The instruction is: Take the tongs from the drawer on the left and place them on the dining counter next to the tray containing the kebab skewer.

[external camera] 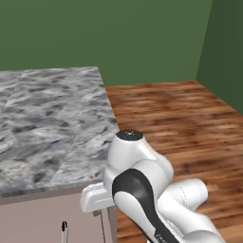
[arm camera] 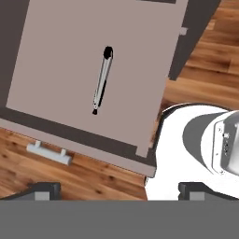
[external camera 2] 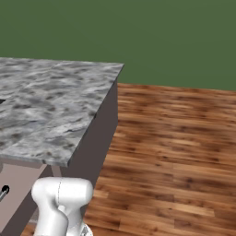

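Observation:
The drawer (arm camera: 70,70) stands pulled out below me, its silver bar handle (arm camera: 49,153) toward the wooden floor. The tongs (arm camera: 101,79), slim and silvery with black ends, lie flat on the drawer's bottom, near its middle. My gripper (arm camera: 122,191) hangs above the drawer, open, its fingertips (arm camera: 44,190) wide apart with nothing between them and clear of the tongs. One black end of the tongs (external camera: 64,228) shows in the left base view, and a tongs end (external camera 2: 3,191) shows in the right base view. The dining counter (external camera: 47,118) of veined marble lies above the drawer. The tray with the kebab skewer is out of view.
Wooden floor (external camera 2: 175,138) spreads to the right of the counter (external camera 2: 46,106), up to green walls (external camera: 142,38). My white arm (external camera: 142,190) folds over the counter's near right corner, beside the drawer's right side.

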### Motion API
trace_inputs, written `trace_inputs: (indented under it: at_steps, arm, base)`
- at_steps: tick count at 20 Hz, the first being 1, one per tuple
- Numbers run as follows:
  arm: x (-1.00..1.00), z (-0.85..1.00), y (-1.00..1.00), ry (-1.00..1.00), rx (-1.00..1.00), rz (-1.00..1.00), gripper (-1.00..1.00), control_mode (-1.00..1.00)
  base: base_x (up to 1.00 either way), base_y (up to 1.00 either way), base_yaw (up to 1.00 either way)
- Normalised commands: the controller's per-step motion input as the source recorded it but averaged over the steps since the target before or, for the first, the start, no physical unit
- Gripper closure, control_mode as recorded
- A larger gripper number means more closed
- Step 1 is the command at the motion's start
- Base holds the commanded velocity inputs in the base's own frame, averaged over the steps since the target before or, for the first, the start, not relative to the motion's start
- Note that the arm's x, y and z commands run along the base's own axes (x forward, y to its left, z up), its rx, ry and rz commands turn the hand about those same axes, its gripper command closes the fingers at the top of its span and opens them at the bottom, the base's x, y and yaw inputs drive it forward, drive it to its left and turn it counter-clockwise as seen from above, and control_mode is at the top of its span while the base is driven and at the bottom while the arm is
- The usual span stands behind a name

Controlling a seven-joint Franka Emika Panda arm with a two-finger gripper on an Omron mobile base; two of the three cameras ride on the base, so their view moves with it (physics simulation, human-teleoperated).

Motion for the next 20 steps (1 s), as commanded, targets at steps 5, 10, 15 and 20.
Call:
trace_inputs:
  at_steps: [5,10,15,20]
  arm:
    - [0.21,-0.45,0.21,0.0,-0.12,0.0,-1.0,-1.0]
    - [0.27,-0.53,0.15,0.03,-0.04,0.0,-1.0,-1.0]
    - [0.15,-0.6,0.17,0.17,0.04,0.0,-1.0,-1.0]
    - [0.06,-0.52,0.22,0.1,0.03,0.0,-1.0,-1.0]
  base:
    - [0.0,0.0,0.0]
    - [0.0,0.0,0.0]
    - [0.0,0.0,0.0]
    - [0.0,0.0,0.0]
